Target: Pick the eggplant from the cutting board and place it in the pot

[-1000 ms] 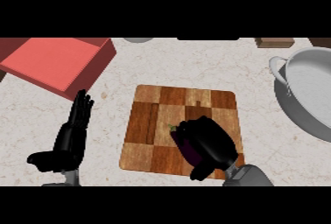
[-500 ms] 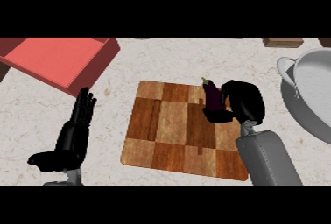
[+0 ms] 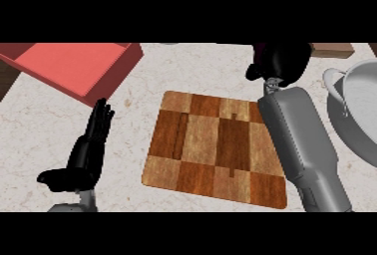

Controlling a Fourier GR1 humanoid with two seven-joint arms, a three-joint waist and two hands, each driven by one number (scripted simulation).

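The checkered wooden cutting board (image 3: 213, 144) lies bare in the middle of the counter. My right hand (image 3: 283, 62) is raised beyond the board's far right corner, fingers curled round the dark purple eggplant (image 3: 259, 53), of which only a strip shows at the hand's left edge. My grey right forearm crosses the board's right side. The grey pot (image 3: 352, 117) stands at the right edge, its rim just right of the forearm. Left of the board, my left hand (image 3: 87, 149) rests open with its fingers pointing away.
A red box (image 3: 74, 64) sits at the far left corner of the counter. A brown block (image 3: 331, 49) shows at the far right, behind the pot. Pale marble counter surrounds the board.
My right hand closed on the eggplant on the board, lifted it and carried it away and to the right, past the board's far corner toward the pot. The left hand stayed still.
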